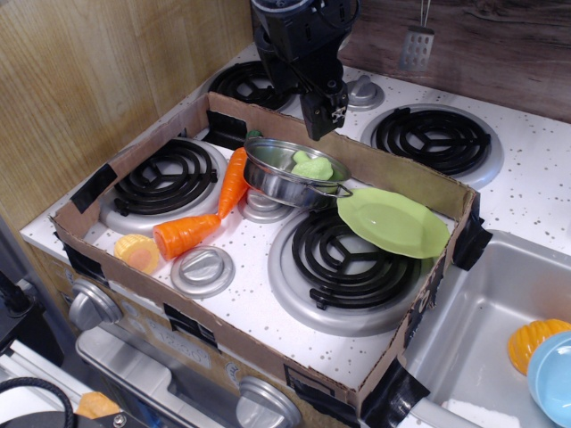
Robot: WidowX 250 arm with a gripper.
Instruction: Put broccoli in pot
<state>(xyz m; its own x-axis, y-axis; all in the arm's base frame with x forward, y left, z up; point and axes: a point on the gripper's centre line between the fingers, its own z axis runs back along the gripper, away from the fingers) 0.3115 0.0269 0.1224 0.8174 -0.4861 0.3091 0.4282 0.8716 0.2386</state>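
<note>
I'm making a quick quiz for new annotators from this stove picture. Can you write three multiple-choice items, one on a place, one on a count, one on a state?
1. Where is the broccoli?
A. on the plate
B. in the pot
C. in the sink

2. How many orange carrot pieces lie inside the cardboard box?
A. two
B. four
C. none

3. What is the gripper doing?
A. clamping the broccoli
B. lifting the plate
C. hanging above the pot, holding nothing

Answers:
1. B: the green floret sits inside the steel pot, while the plate beside it is bare.
2. A: a long carrot leans by the pot and a stubby carrot piece lies in front of it.
3. C: the gripper is up over the box's back wall, clear of the pot, with nothing between its fingers.
</note>
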